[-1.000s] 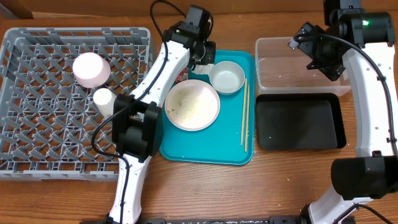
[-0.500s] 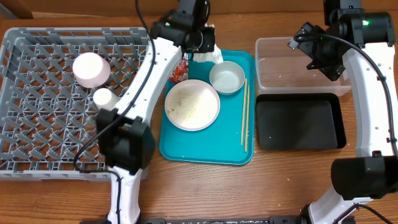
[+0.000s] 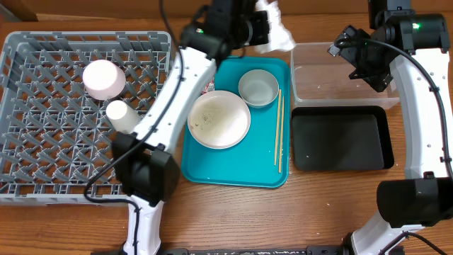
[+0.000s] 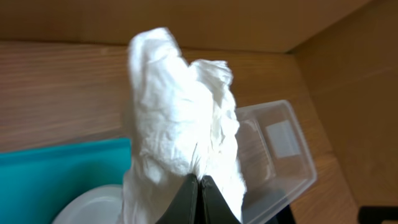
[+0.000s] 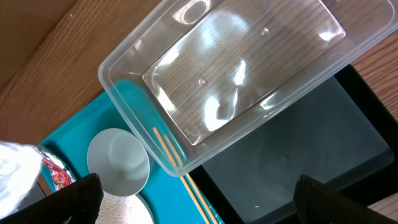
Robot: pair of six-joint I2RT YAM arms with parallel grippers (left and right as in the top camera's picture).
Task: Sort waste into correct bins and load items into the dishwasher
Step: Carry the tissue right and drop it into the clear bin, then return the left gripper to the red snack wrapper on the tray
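The left tool (image 4: 200,185) is pinching the tissue (image 4: 180,118) between fully closed fingers, the crumpled white mass standing up from the tips. Seen from overhead, it is holding the tissue in the air over the far edge of the worktop (image 3: 318,205), just beside the far left corner of the tub (image 3: 294,71) and not yet over it. The right tool (image 3: 354,57) is hovering with its fingers spread wide and nothing between them, above the far right part of the tub. The tub is sitting near the worktop's far right corner, and the black tray (image 3: 340,138) is lying just beside it on the near side. The teal tray (image 3: 212,170) is lying mid-worktop, carrying the plate (image 3: 244,117) with grains (image 3: 212,120) scattered on it, the bowl (image 3: 258,88) near its far right corner, and the chopsticks (image 3: 278,131) along its right edge. The wrapper (image 5: 56,174) is lying at the teal tray's far left, mostly hidden by the left arm from overhead. The rack (image 3: 42,177) is filling the left end of the worktop, holding the pink bowl (image 3: 104,78) and the cup (image 3: 119,113) near its right wall.
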